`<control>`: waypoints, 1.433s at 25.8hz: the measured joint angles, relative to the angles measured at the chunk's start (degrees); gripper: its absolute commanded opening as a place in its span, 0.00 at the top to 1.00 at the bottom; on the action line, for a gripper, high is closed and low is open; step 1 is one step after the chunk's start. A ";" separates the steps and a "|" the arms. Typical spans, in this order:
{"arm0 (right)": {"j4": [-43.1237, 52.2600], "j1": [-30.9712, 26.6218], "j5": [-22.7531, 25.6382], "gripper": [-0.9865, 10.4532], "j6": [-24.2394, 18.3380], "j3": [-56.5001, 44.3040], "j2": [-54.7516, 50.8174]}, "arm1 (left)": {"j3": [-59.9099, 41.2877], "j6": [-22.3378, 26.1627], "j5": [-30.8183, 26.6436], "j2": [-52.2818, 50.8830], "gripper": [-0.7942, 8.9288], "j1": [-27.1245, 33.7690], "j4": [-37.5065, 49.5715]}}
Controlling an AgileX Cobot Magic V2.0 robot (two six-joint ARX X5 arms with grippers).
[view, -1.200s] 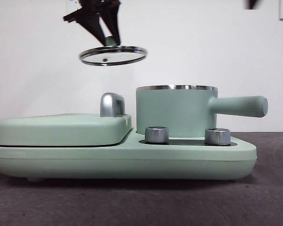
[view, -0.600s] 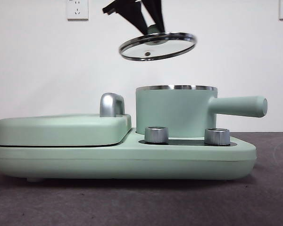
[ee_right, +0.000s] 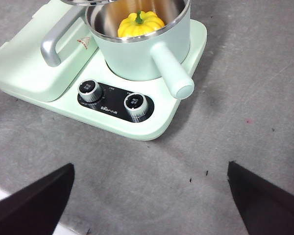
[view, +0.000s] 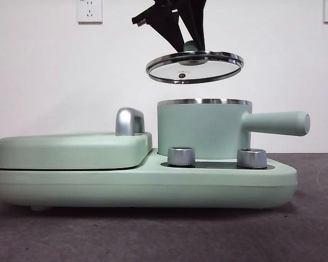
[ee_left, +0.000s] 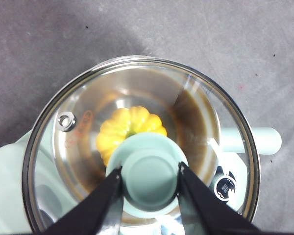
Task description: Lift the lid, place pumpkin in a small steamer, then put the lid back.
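My left gripper (view: 190, 48) is shut on the mint-green knob (ee_left: 148, 175) of the glass lid (view: 194, 67). It holds the lid, slightly tilted, a little above the small steamer (view: 203, 131), clear of its steel rim. The yellow-orange pumpkin (ee_right: 137, 23) sits inside the steamer. In the left wrist view it shows through the glass (ee_left: 125, 127). The steamer's long handle (view: 276, 123) points right in the front view. My right gripper (ee_right: 149, 205) is open and empty, held high above the table in front of the appliance.
The steamer stands on the right half of a mint-green appliance base (view: 142, 185). A wide flat cover (view: 71, 150) with a chrome handle (view: 129, 121) fills the left half. Two chrome dials (view: 181, 156) sit at the front. Grey table surface lies around.
My left gripper has carried the lid rightward from above the flat cover to above the steamer. Over the last half second it lowered and levelled somewhat.
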 measured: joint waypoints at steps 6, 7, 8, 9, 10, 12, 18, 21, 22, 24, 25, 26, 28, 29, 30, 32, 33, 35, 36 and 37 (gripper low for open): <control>0.00 0.00 0.20 0.48 0.02 -0.02 0.00 | -0.11 0.72 0.00 0.24 0.91 -0.98 3.13; 0.00 0.00 0.20 0.48 0.02 -0.02 0.00 | -0.11 1.20 0.00 0.42 0.91 -1.11 3.52; 0.00 0.00 0.20 0.48 0.02 -0.02 0.00 | -0.11 1.57 0.00 0.74 0.91 -1.14 3.39; 0.00 0.00 0.20 0.48 0.02 0.00 0.00 | -0.11 1.79 -0.02 1.09 0.91 -1.11 3.17; 0.00 0.00 0.20 0.48 0.02 -0.02 0.00 | -0.15 1.81 -0.04 1.49 0.91 -1.09 3.17; 0.00 0.00 0.70 0.48 0.00 -0.02 0.00 | -0.15 1.86 -0.04 2.19 0.91 -1.11 3.26; 0.00 0.00 1.51 0.48 0.00 -0.02 0.00 | -0.15 2.82 -0.04 4.35 0.91 -1.11 3.82; -0.02 0.00 1.51 0.48 0.00 -0.02 0.00 | -0.17 2.89 -0.07 5.95 0.91 -1.14 3.80; -0.02 0.00 1.51 0.48 0.00 -0.02 0.00 | -0.17 2.89 -0.13 6.03 0.91 -1.11 4.00; -0.02 0.00 1.51 0.48 0.00 0.00 0.00 | -0.17 3.08 -1.01 6.05 0.91 -1.14 4.46; -0.02 0.00 1.53 0.48 0.00 -0.02 0.00 | -0.17 3.13 -1.01 6.05 0.91 -1.14 4.46; -0.11 0.00 1.51 0.48 0.00 0.00 0.00 | -0.17 3.21 -1.07 6.05 0.91 -1.14 4.55; -0.26 0.00 1.51 0.48 0.00 -0.02 0.00 | -0.17 3.32 -1.18 6.05 0.91 -1.14 4.61; -0.31 0.00 1.51 0.48 0.00 -0.02 0.00 | -0.17 3.37 -1.22 6.05 0.91 -1.14 4.61; -0.37 0.00 1.51 0.48 0.00 -0.02 0.00 | -0.20 3.45 -1.22 6.05 0.91 -1.16 4.61; -0.50 0.00 1.51 0.48 0.00 -0.02 0.00 | -0.17 3.50 -1.25 6.08 0.91 -1.16 4.59; -0.50 0.00 1.53 0.48 0.00 0.00 0.00 | -0.20 3.50 -1.25 6.08 0.91 -1.16 4.55; -0.52 0.00 1.51 0.48 0.00 -0.02 0.00 | -0.17 3.52 -1.27 6.10 0.91 -1.11 4.48; -0.57 0.00 1.51 0.48 0.00 0.00 0.00 | -0.17 3.52 -1.27 6.10 0.91 -1.09 4.46; -0.61 0.00 1.51 0.48 0.00 -0.02 0.00 | -0.17 3.52 -1.25 6.16 0.91 -1.07 4.44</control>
